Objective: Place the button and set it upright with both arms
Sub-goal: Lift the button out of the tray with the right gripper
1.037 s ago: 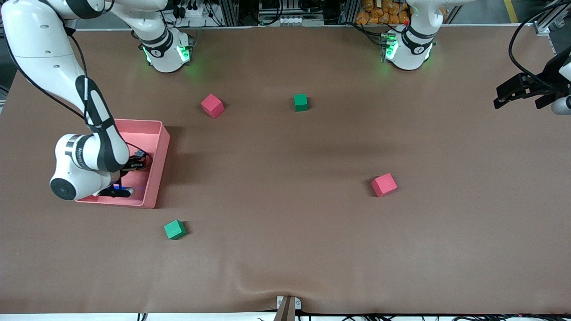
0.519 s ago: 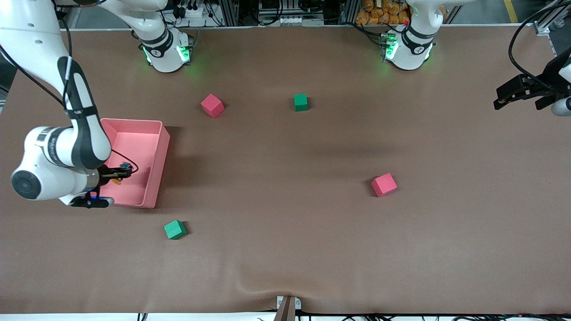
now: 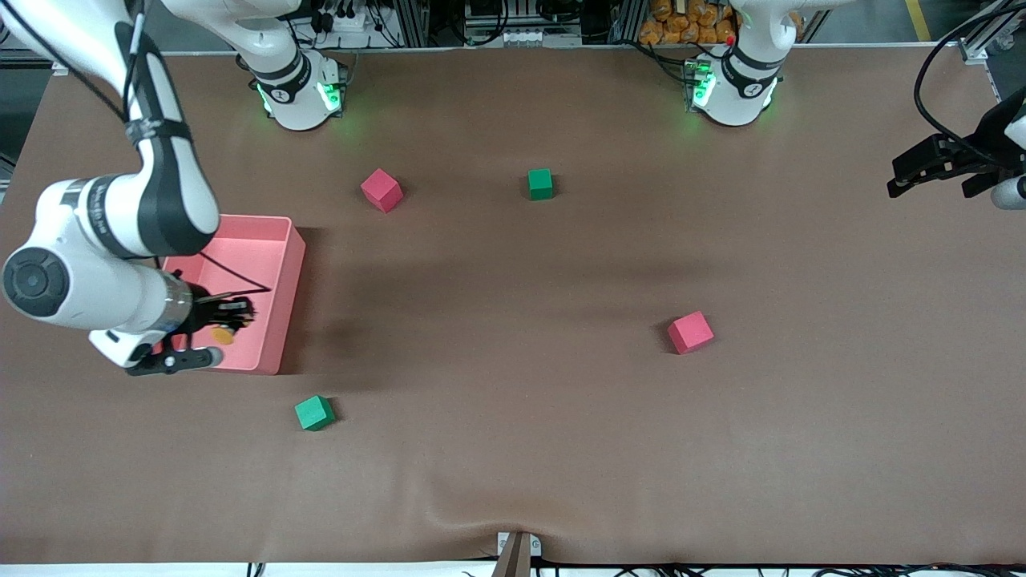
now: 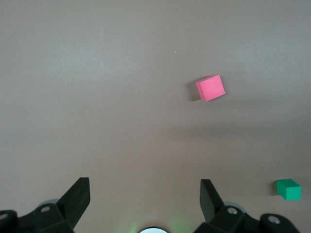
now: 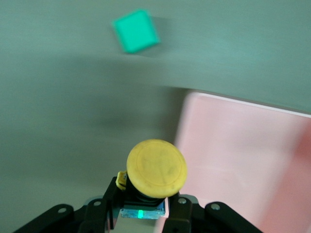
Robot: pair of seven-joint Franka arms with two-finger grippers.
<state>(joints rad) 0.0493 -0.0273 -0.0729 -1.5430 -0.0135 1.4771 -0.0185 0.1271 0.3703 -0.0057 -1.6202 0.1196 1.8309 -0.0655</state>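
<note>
My right gripper [image 3: 228,319] is shut on the button [image 3: 222,334], held in the air over the pink tray [image 3: 272,232] at the right arm's end of the table. In the right wrist view the button's [image 5: 156,168] round orange-yellow cap faces the camera, its black body and bluish end clamped between the fingers [image 5: 104,204], with the tray [image 5: 238,145] below. My left gripper [image 3: 922,168] waits open and empty above the table edge at the left arm's end; in the left wrist view it [image 4: 145,194] shows two spread fingers over bare table.
Two red cubes [image 3: 381,190] [image 3: 690,332] and two green cubes [image 3: 540,183] [image 3: 314,413] lie scattered on the brown table. One green cube [image 5: 135,31] shows in the right wrist view. A red cube [image 4: 210,88] and a green cube [image 4: 288,189] show in the left wrist view.
My right gripper has risen out of the pink tray with the button in it and swung a little toward the tray's near corner. The left arm has not moved.
</note>
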